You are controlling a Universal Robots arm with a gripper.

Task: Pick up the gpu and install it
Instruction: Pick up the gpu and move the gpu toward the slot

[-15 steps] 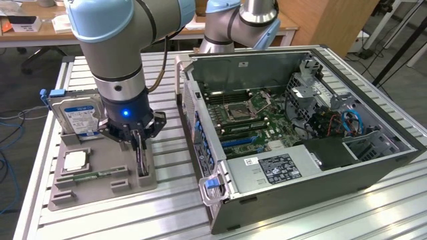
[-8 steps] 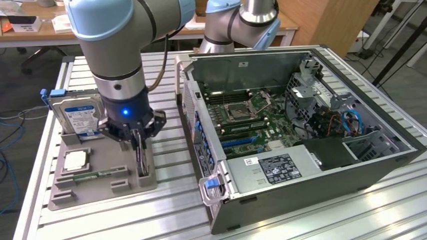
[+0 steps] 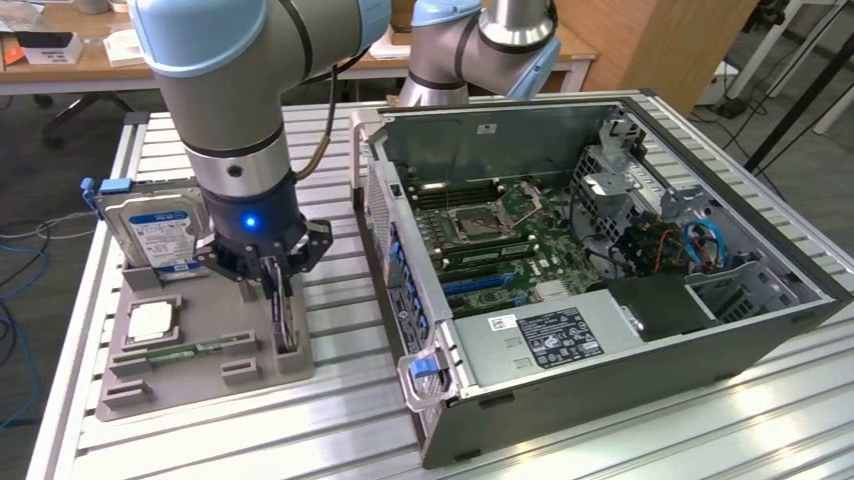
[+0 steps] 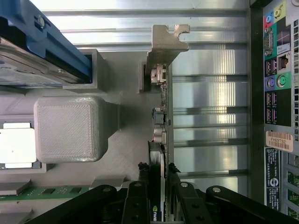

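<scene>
The gpu (image 3: 282,318) stands on its edge in a slot of the grey holder (image 3: 200,385), at the exterior view's left of the open computer case (image 3: 400,235). In the wrist view the gpu (image 4: 161,119) is seen edge-on, its grey metal bracket (image 4: 166,44) at the far end. My gripper (image 3: 274,275) reaches down over the card, and its black fingers (image 4: 138,191) are at both faces of it. My gripper (image 4: 158,177) is letting go of the gpu, which still sits in the holder.
The holder also carries a silver hard drive (image 3: 160,230) in a blue frame, a processor chip (image 3: 150,320) and a narrow green memory stick (image 3: 194,352). The case's motherboard (image 3: 487,230) lies exposed. The case's port panel (image 4: 280,93) is close beside the card. A second arm (image 3: 467,45) stands behind.
</scene>
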